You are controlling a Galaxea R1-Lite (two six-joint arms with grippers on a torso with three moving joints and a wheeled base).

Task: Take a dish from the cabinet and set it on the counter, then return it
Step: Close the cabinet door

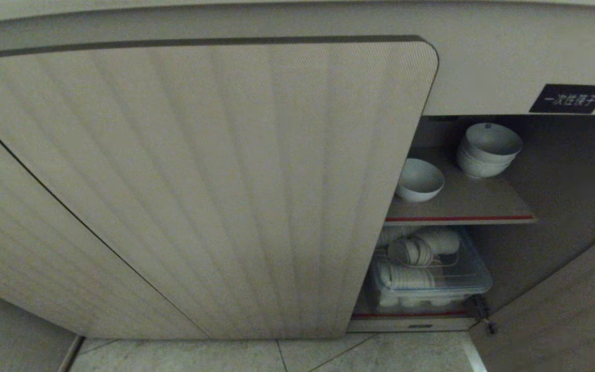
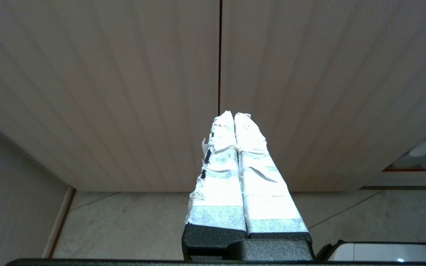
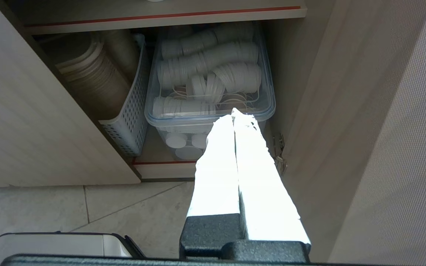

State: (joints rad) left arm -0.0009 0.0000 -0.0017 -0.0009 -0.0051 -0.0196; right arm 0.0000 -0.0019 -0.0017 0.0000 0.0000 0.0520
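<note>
Low beige ribbed cabinet (image 1: 199, 181) fills my view, nothing started yet.

Small white ceramic bowl (image 1: 419, 179) sits on the brown red-edged shelf (image 1: 463, 209) beside a stack of bowls (image 1: 486, 150); left end effector (image 2: 234, 115) and right end effector (image 3: 234, 112) both clenched, empty (bench unseen). Fetching, setting down and returning all remain, I judge.
</note>
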